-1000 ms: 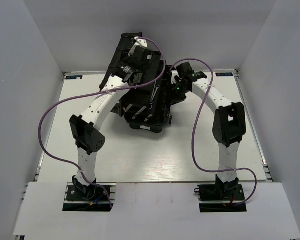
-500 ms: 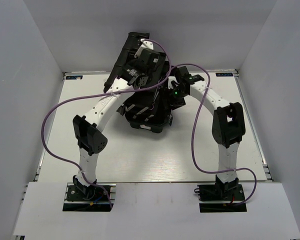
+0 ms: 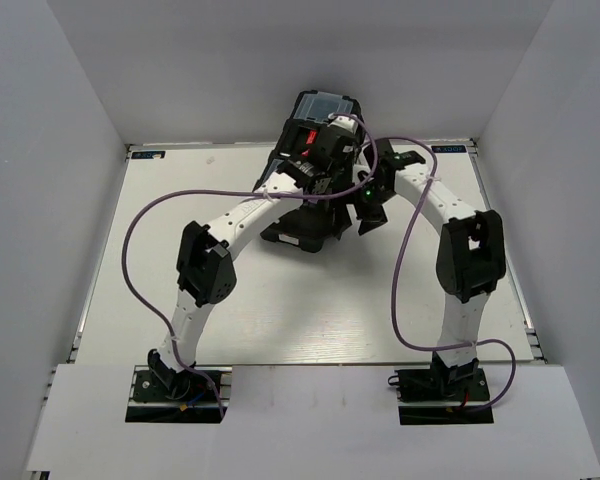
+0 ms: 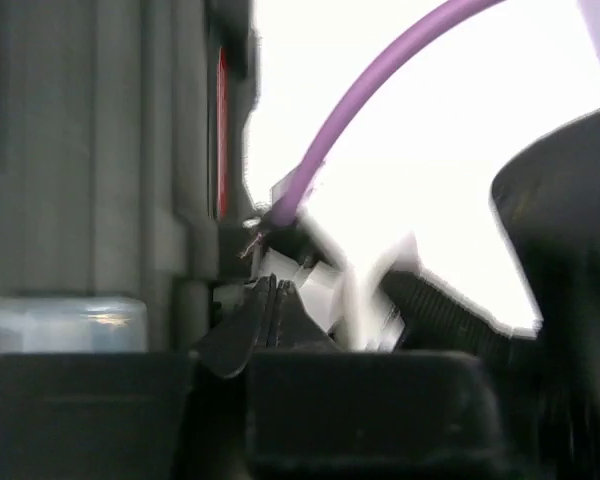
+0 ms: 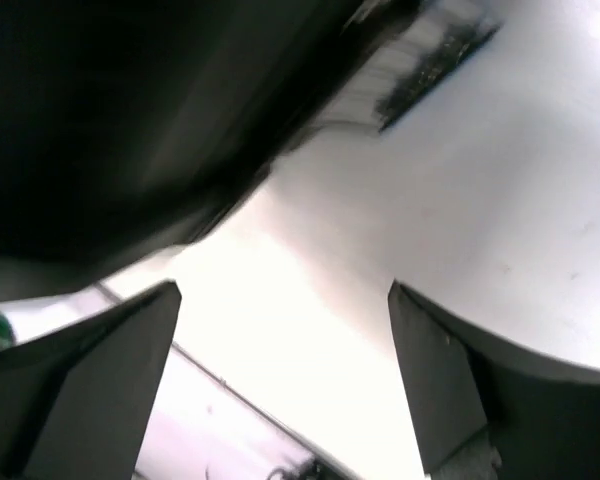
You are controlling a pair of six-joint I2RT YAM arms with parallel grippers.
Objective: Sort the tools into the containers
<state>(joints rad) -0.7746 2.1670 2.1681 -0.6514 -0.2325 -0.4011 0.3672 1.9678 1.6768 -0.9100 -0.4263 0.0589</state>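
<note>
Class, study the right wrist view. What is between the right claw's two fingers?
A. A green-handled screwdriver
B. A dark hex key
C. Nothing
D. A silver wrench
C. The right claw is wide open, and only a bare white surface shows through the gap, with no tool in it.

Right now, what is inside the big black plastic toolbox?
Hidden. The black toolbox shows only its outside: a clear organizer bin and red marking on the lid. The left arm covers its middle.
</note>
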